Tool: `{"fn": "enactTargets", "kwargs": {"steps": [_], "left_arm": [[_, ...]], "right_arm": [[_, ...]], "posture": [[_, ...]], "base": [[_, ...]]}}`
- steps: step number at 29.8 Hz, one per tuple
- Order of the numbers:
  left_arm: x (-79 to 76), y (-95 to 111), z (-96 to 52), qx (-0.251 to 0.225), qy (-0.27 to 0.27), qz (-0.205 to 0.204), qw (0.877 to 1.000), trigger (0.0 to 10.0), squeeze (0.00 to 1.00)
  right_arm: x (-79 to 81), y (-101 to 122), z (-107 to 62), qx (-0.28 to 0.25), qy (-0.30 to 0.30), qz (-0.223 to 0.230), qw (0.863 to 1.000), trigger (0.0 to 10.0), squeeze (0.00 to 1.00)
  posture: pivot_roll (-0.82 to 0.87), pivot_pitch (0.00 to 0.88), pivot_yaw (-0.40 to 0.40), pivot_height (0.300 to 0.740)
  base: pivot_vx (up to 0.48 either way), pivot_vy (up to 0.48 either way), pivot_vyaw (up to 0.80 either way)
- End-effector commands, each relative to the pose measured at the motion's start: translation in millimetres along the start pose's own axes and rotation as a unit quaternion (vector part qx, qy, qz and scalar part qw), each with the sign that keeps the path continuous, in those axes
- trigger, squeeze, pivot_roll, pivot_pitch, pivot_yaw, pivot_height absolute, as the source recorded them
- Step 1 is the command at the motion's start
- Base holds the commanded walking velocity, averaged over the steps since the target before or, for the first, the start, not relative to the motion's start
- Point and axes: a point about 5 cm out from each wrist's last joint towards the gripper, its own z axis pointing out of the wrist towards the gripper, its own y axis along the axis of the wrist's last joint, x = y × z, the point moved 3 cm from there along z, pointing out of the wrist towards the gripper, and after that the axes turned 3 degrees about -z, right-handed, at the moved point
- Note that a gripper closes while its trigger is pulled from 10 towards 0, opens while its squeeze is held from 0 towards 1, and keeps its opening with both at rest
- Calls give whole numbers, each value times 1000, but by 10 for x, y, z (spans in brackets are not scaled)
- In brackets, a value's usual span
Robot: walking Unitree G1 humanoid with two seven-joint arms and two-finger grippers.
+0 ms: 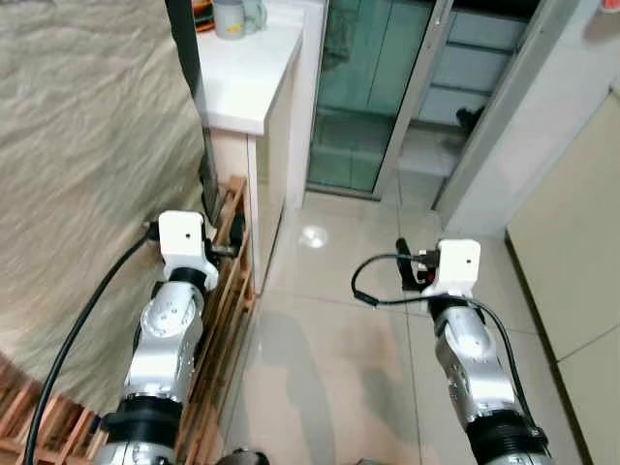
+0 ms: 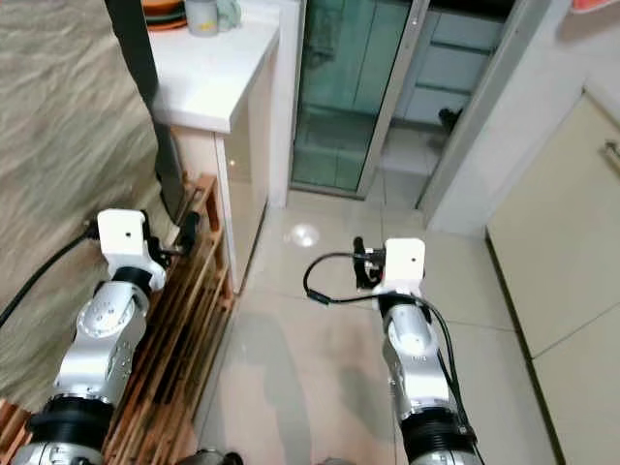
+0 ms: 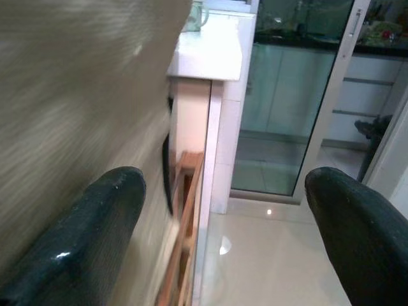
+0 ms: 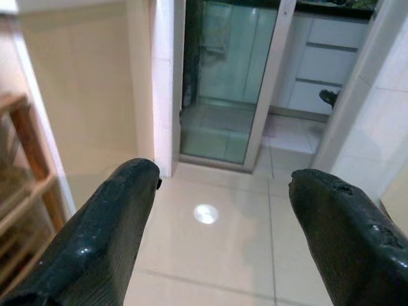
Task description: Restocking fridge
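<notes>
— So, what are your grippers doing?

— I'm holding both out ahead, each with fingers spread and grasping nothing. My left gripper is hanging beside a wooden rack at nine o'clock; my right gripper is hovering over the glossy tiled floor.

— And the fridge?

— I can't tell where it is. A white counter with a mug is sitting at eleven o'clock, a glass sliding door at twelve.

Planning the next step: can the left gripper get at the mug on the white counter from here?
Probably not yet. The left gripper is open and held low beside the wooden rack, while the mug stands far back on the white counter, well above and ahead.
</notes>
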Motion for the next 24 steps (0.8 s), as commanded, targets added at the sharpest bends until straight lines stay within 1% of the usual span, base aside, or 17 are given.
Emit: {"fn": "enactTargets", "kwargs": {"steps": [1,6,11,14,17,20,21,22,24], "left_arm": [[-19,-41,-16,7,-3,4,1000,10000,0],[-23,-38,-12,7,-4,5,1000,10000,0],[-32,-19,-21,-1,-2,10,1000,10000,0],[-22,45,-25,-17,7,1,1000,10000,0],[-17,78,-17,-22,9,0,1000,10000,0],[-9,106,-17,-26,8,6,1000,10000,0],[-9,130,-21,-30,5,17,999,10000,0],[-12,143,-21,-32,4,23,999,10000,0],[-36,193,-15,-41,0,23,999,10000,0]], "right_arm": [[-60,-25,-23,2,-10,-1,1000,10000,0],[-62,-30,-25,2,-11,-1,1000,10000,0],[-45,-36,-18,4,-9,-1,1000,10000,0],[-24,-20,-12,1,-7,0,1000,10000,0],[-19,-3,-6,-2,-5,-1,1000,10000,0],[-8,81,6,-21,-3,-8,1000,10000,0],[1,155,3,-37,-1,-14,999,10000,0],[5,183,-1,-43,0,-16,999,10000,0],[18,221,-8,-51,3,-22,998,10000,0]], "posture": [[-60,0,-33,740],[-59,0,-32,740],[-55,0,-34,740],[-52,0,-38,740],[-51,0,-38,740],[-51,0,-39,740],[-52,0,-39,740],[-52,0,-39,740],[-55,0,-37,740]], "base": [[-480,0,0],[-480,0,0],[0,0,0],[0,0,0],[0,0,0],[0,0,0],[0,0,0],[0,0,0],[0,0,0]]}}
